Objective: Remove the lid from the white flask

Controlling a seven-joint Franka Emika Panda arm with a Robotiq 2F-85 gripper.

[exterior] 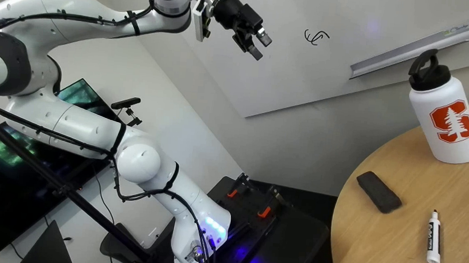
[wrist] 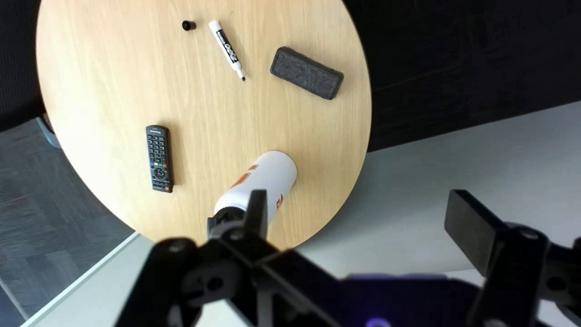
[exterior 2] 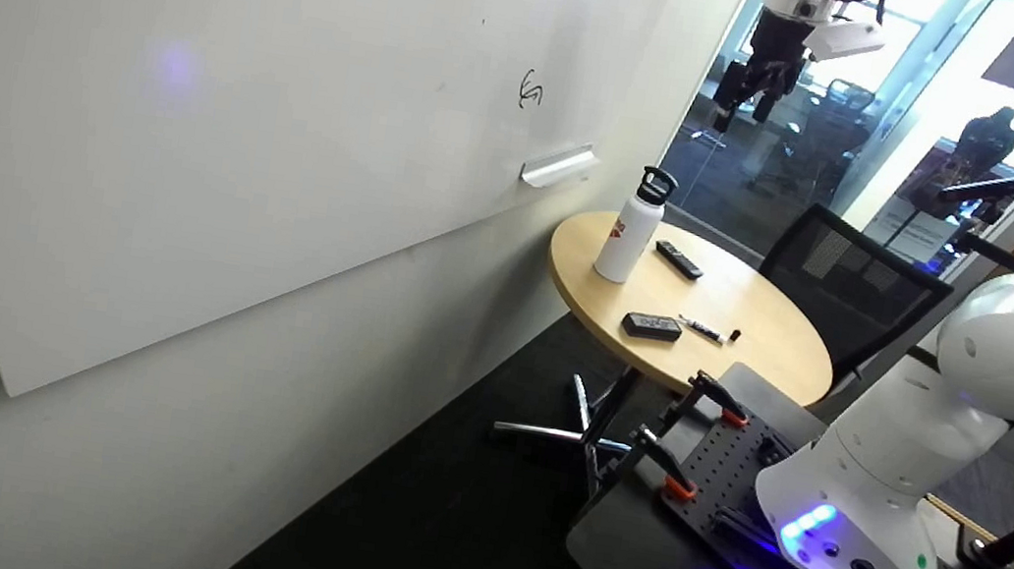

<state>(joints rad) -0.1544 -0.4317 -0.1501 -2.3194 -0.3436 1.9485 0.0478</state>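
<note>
The white flask (exterior: 434,107) stands upright on the round table in both exterior views (exterior 2: 629,242), with a red-orange emblem on its side. The black lid (exterior: 430,76) with its loop handle sits on the flask's top, also in an exterior view (exterior 2: 654,191). In the wrist view the flask (wrist: 270,175) is left of centre, and the lid (wrist: 229,213) is partly hidden behind my left finger. My gripper (exterior: 260,46) is open and empty, high above and away from the flask, touching nothing. It also shows in an exterior view (exterior 2: 743,111) and the wrist view (wrist: 356,204).
On the round table (wrist: 104,77) lie a dark eraser (wrist: 307,72), a white marker (wrist: 228,49), its black cap (wrist: 189,25) and a remote (wrist: 159,158). A whiteboard wall (exterior 2: 288,145) with a small tray (exterior 2: 560,166) stands beside the table. A chair (exterior 2: 847,303) stands behind it.
</note>
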